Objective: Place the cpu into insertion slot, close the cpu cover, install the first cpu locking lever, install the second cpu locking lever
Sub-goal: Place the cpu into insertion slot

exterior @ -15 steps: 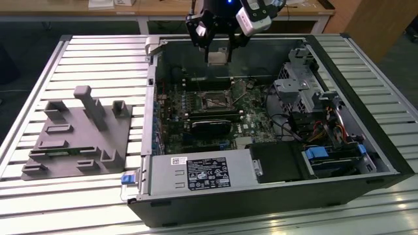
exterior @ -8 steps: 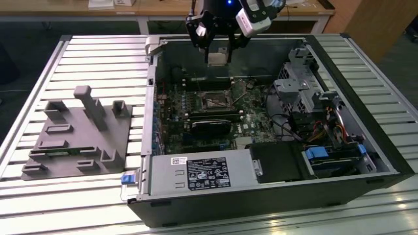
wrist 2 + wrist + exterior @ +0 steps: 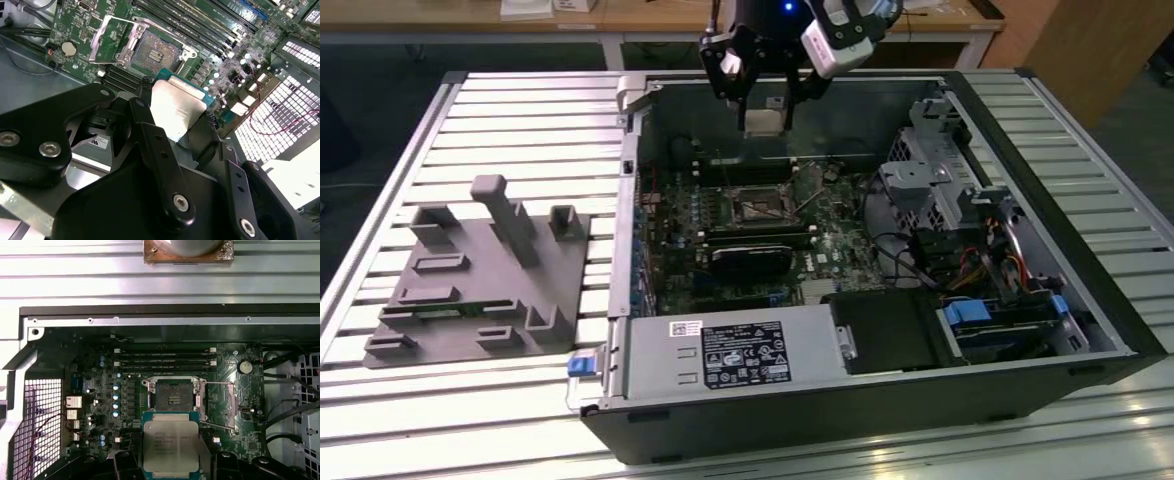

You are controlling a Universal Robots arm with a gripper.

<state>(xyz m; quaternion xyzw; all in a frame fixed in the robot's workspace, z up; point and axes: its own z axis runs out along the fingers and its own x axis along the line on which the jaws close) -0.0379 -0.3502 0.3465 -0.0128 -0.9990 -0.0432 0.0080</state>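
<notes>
Black gripper [image 3: 766, 98]: fingers clamped on the flat square cpu [image 3: 171, 447] with a dull silver-grey metal top, over the open dark computer case [image 3: 854, 420].
Socket: small square insertion slot [image 3: 174, 394], dark centre, silvery rim, bare on the green motherboard [image 3: 75, 20], apart from the cpu.
Cover: thin silvery metal cpu cover [image 3: 98, 40], swung up beside the slot.
Around: long black memory sticks [image 3: 165, 359] just beside the slot; black rectangular card [image 3: 754, 255] on its other side; grey moulded fixture [image 3: 480, 275] well apart on the slatted metal table [image 3: 520, 110].

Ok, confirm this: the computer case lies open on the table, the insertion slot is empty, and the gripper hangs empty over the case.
Wrong on the gripper: it is shut on the cpu, as both wrist views show. The computer case does lie open on the table, and the insertion slot is empty.
</notes>
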